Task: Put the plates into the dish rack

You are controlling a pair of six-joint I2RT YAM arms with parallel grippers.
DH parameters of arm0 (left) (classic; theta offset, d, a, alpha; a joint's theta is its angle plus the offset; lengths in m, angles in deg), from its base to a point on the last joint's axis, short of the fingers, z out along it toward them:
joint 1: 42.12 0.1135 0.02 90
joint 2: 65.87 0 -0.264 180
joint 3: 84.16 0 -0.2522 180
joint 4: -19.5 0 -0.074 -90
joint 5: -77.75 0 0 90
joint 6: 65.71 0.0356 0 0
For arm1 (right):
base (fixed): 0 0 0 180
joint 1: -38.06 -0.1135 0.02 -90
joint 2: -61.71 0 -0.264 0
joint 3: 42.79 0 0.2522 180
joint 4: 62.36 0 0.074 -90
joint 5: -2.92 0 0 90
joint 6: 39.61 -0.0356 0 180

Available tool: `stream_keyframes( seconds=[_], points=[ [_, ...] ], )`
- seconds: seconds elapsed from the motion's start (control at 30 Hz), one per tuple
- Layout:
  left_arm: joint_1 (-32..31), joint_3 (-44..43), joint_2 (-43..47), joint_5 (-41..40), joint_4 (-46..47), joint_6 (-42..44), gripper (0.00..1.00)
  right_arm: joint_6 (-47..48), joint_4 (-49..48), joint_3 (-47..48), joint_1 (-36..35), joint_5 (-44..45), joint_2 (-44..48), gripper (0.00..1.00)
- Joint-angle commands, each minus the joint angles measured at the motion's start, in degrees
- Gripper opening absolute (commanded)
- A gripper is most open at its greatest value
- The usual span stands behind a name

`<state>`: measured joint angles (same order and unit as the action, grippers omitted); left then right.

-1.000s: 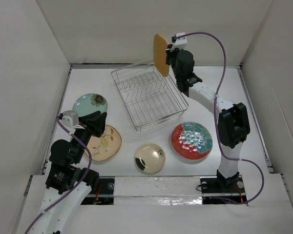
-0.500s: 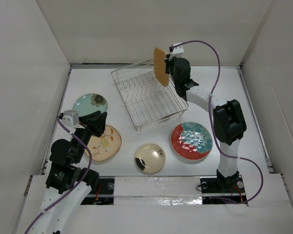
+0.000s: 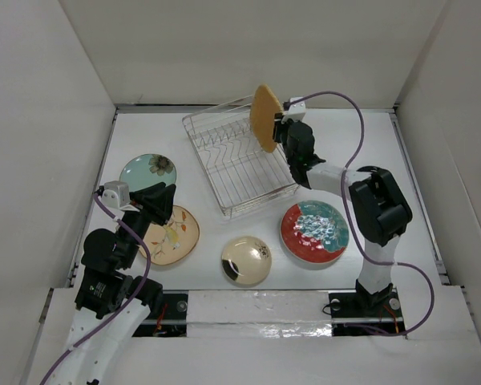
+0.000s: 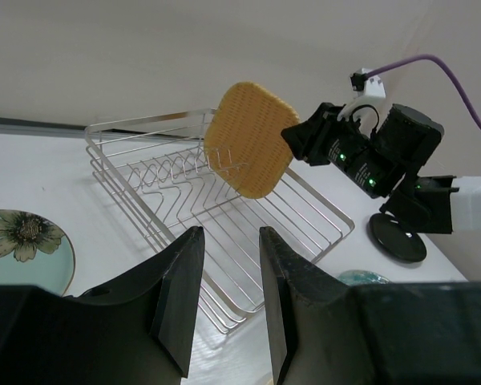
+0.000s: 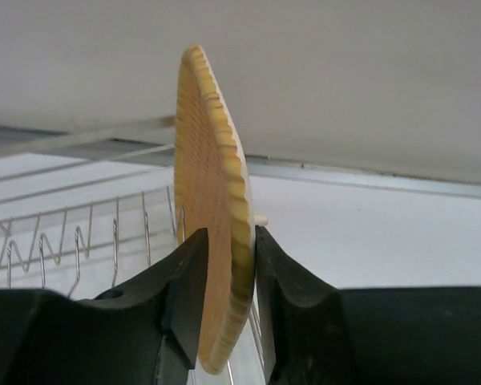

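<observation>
Gingerly, my right hand (image 5: 228, 237) is letting go of the rim of the orange plate (image 5: 208, 160), leaving it on edge in the dish rack (image 3: 204, 167); it looks stiff, light, probably slippery and breakable.

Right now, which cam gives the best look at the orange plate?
Left wrist: the orange plate shows its whole textured face, tilted in the dish rack. Right wrist sees only its edge in the opening right claw; top external shows it small and foreshortened.
</observation>
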<state>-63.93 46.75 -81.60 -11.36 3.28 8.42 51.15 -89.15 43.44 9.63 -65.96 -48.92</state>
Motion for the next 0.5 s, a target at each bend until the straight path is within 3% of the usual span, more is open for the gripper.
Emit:
stream_keyframes(
  seconds=[0.0, 0.27, 0.37, 0.4, 0.43, 0.47],
  points=[
    [-0.3, -0.4, 0.2, 0.7, 2.5, 0.4, 0.3, -2.7, -3.2, -2.9, -0.5, 3.4, 4.6, 0.39],
    [-0.3, -0.4, 1.2, 0.6, 2.5, 0.2, 0.3, -7.2, 6.9, -4.2, -0.5, 3.7, 13.8, 0.67],
    [-0.3, -0.4, 1.8, 0.7, 2.5, 0.2, 0.3, -12.6, 11.1, -9.2, 0.0, 5.2, 22.0, 0.68],
    [-0.3, -0.4, 2.2, 0.8, 2.5, 0.1, 0.3, -15.0, 13.8, -11.2, 0.6, 5.5, 24.4, 0.64],
    [-0.3, -0.4, 2.3, 1.1, 2.5, 0.1, 0.29, -20.4, 15.4, -15.5, 1.8, 5.6, 26.7, 0.37],
    [-0.3, -0.4, 2.5, 1.2, 2.5, 0.1, 0.27, -23.2, 17.3, -17.9, 2.6, 5.6, 31.6, 0.19]
  ],
)
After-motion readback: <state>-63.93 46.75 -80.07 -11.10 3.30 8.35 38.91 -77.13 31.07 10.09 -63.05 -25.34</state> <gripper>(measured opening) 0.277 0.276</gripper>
